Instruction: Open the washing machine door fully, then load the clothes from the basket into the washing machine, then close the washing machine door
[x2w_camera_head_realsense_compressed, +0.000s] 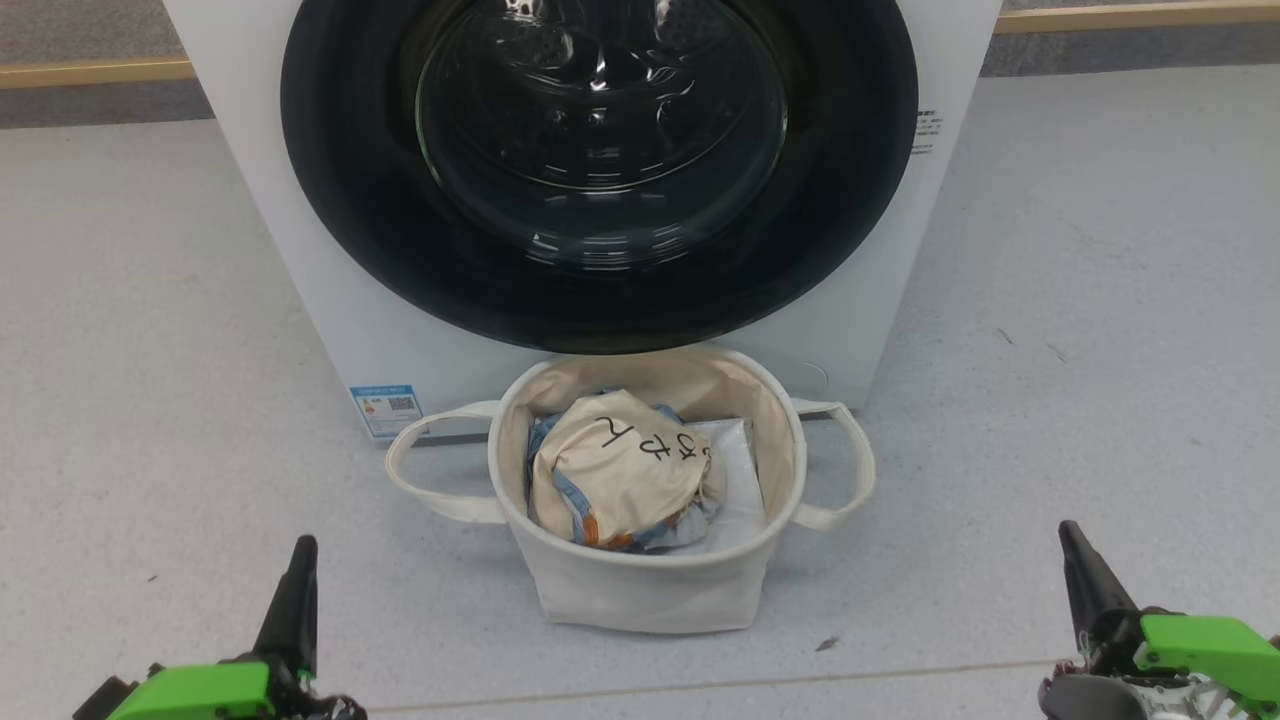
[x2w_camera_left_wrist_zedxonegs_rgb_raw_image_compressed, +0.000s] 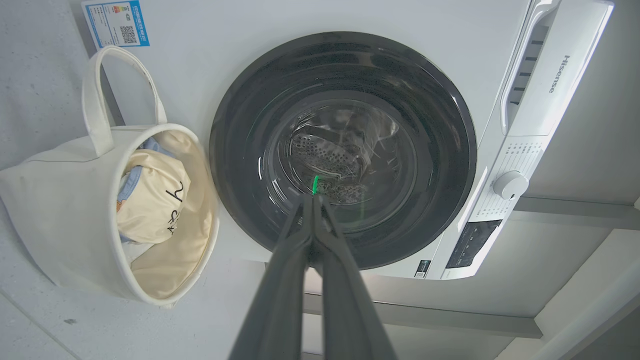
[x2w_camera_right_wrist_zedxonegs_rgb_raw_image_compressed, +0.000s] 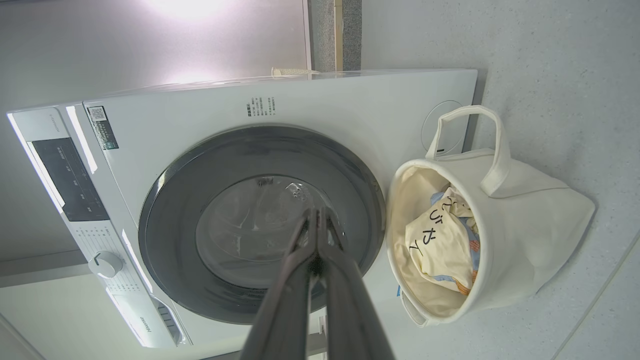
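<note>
The white washing machine (x2w_camera_head_realsense_compressed: 300, 240) stands straight ahead, its round black-rimmed door (x2w_camera_head_realsense_compressed: 600, 170) flush against the front. The cream canvas basket (x2w_camera_head_realsense_compressed: 640, 585) sits on the floor against the machine's base, below the door. Inside it lies the clothes bundle (x2w_camera_head_realsense_compressed: 615, 465), cream fabric with black marks over light blue cloth. My left gripper (x2w_camera_head_realsense_compressed: 300, 550) is low at the left, well short of the basket, fingers pressed together and holding nothing. My right gripper (x2w_camera_head_realsense_compressed: 1070, 535) is low at the right, likewise shut and empty. Both wrist views look along shut fingers (x2w_camera_left_wrist_zedxonegs_rgb_raw_image_compressed: 312, 200) (x2w_camera_right_wrist_zedxonegs_rgb_raw_image_compressed: 316, 215) toward the door (x2w_camera_left_wrist_zedxonegs_rgb_raw_image_compressed: 345, 150) (x2w_camera_right_wrist_zedxonegs_rgb_raw_image_compressed: 260, 225).
Grey floor (x2w_camera_head_realsense_compressed: 1100, 300) spreads to either side of the machine. A small blue label (x2w_camera_head_realsense_compressed: 386, 408) marks the machine's lower left corner. The control panel with a round knob (x2w_camera_left_wrist_zedxonegs_rgb_raw_image_compressed: 510, 185) runs along the machine's top. A wooden skirting strip (x2w_camera_head_realsense_compressed: 1130, 15) lines the wall behind.
</note>
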